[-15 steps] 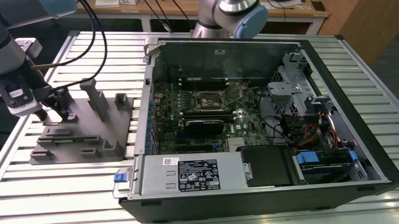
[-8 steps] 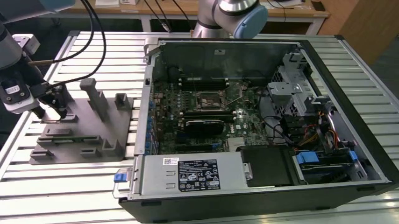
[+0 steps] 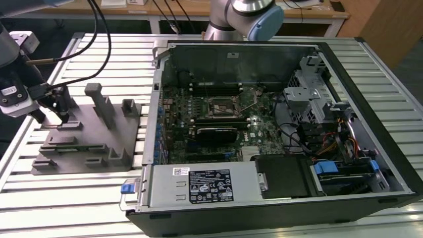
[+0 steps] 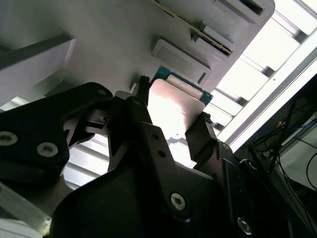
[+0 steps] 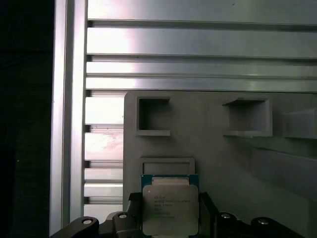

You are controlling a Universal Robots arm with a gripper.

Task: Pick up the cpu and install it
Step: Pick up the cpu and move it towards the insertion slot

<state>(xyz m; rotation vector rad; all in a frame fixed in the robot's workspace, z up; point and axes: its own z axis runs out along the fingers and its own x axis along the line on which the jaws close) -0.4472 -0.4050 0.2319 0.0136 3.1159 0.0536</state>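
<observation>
Clamping the cpu (image 5: 170, 208) by two opposite edges, the gripper (image 3: 51, 115) hangs over the grey fixture (image 3: 86, 148), at the end farthest from the computer case (image 3: 370, 99). Cpu flat, silver lid up, over the fixture; contact unclear. Near square. Several lines of small dark print on the lid run finger to finger. White printed label (image 3: 211, 184) on the case's silver box.
</observation>
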